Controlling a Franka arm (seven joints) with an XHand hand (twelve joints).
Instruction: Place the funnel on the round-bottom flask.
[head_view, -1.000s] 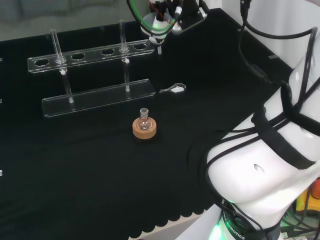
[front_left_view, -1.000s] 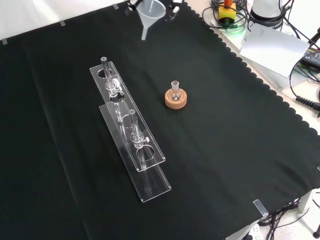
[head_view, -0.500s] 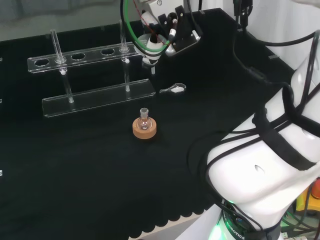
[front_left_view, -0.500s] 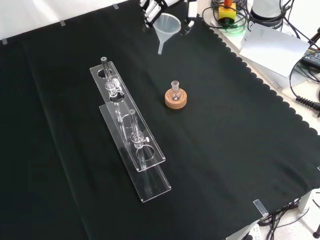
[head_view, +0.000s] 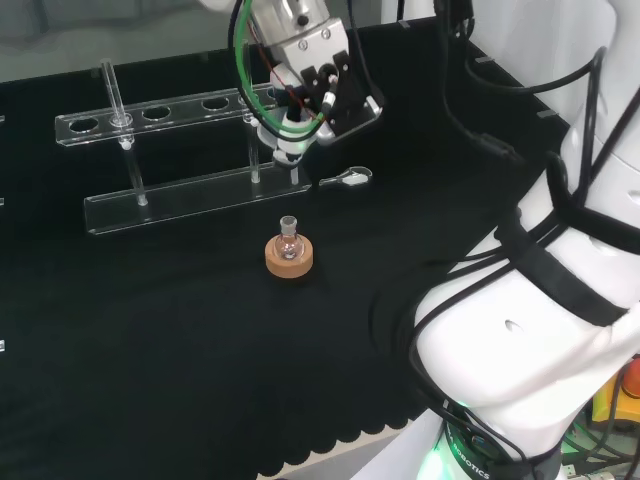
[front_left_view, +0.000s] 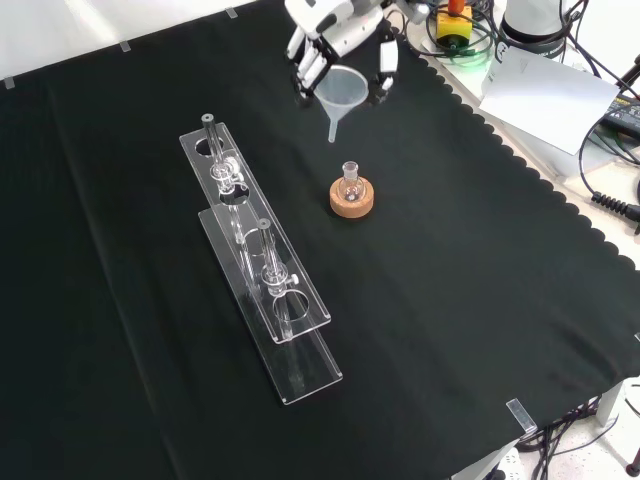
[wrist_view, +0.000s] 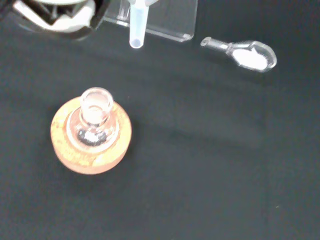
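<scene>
One round-bottom flask (front_left_view: 349, 184) is seen upright on one cork ring stand (front_left_view: 352, 199), nearer to the front camera than the hand (front_left_view: 340, 30) and lower on the cloth; its neck is open at the top, and no contents can be made out in the bulb, which is viewed from above in the wrist view as clear glass (wrist_view: 94, 120) seated in the cork ring (wrist_view: 90, 145). One clear plastic funnel (front_left_view: 341, 95) is held in the air by the hand, whose fingers (front_left_view: 311, 62) and thumb are curled round the cone's rim; the cone is open upward and nothing is seen in it, and the stem points down. In the front view the stem tip hangs above and a little to the left of the flask's neck, apart from it; in the wrist view the stem's open end (wrist_view: 136, 31) is seen beside the flask, not over its mouth. In the head view the funnel (head_view: 290, 140) and the hand (head_view: 318, 75) are found above and beyond the flask (head_view: 289, 238). One small clear spoon-like piece with a white patch in its bowl (wrist_view: 245, 52) lies flat on the black cloth (front_left_view: 460, 300), near the hand and to its right in the head view. To the hand's left in the head view, one clear acrylic test-tube rack (head_view: 180, 150) stands with two clear upright pieces; whether these are tubes or part of the rack itself, and whether they hold anything, cannot be told. No legible writing is seen on the ware.
</scene>
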